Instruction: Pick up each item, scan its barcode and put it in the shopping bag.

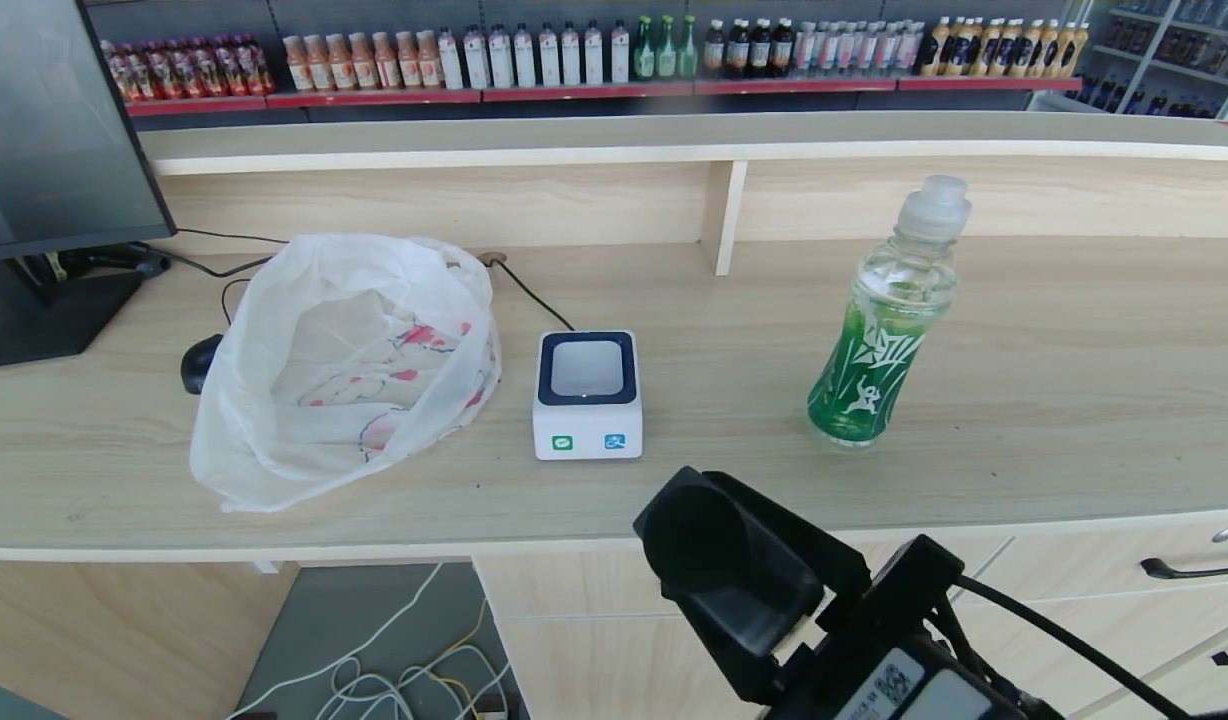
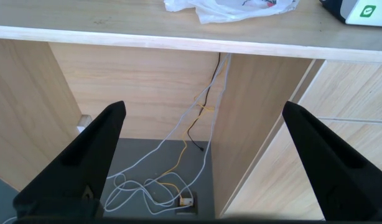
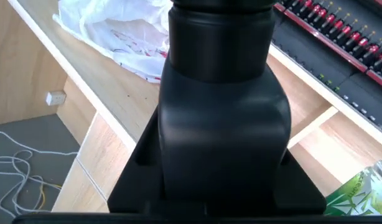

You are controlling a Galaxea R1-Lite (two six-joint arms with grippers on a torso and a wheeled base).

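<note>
The upright bottle (image 1: 886, 325) is standing far-right of the clenched right gripper (image 1: 709, 555). The released left gripper (image 2: 204, 109) is hanging farther off.

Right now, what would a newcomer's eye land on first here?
The green bottle standing upright alone on the right of the counter, then the white shopping bag slumped open on the left with the scanner just beside it. The right gripper looms dark in the foreground, at the counter's front edge.
</note>
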